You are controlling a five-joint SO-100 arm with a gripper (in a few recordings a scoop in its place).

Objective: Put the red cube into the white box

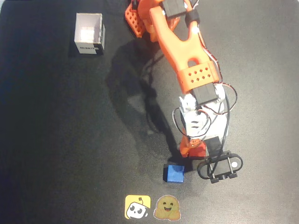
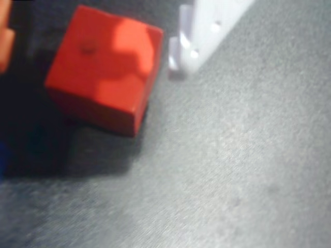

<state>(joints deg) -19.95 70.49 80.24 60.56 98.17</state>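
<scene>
- The small bright-red solid cube (image 2: 103,72) sits on the dark table (image 1: 56,140), near its bottom edge in the overhead view.
- The orange arm's gripper (image 1: 195,150) hangs right over the cube. In the wrist view a white finger (image 2: 199,36) stands just beside the cube, and an orange bit shows at the other side.
- The fingers look spread around the cube, not yet squeezing it.
- The small blue cube (image 1: 175,173) lies just beside, so the gripper should go straight down and not bump it.
- Next it should squeeze the flat sides evenly.
- The small white open-topped box (image 1: 88,32) waits well apart, near the top left corner.
</scene>
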